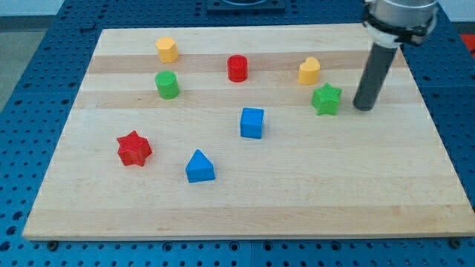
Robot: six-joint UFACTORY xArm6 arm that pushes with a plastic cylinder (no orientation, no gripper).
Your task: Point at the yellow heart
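Observation:
The yellow heart (309, 71) stands on the wooden board (252, 208) at the view's upper right. My tip (363, 108) rests on the board to the right of and below the heart, about two block widths from it. The green star (326, 99) lies between them, just left of my tip and just below the heart. My tip touches no block.
A second yellow block (167, 50), roughly pentagonal, sits at the upper left, with a green cylinder (167, 84) below it. A red cylinder (237, 68) is at top centre. A blue cube (252, 122), a blue triangle (200, 167) and a red star (134, 148) lie lower down.

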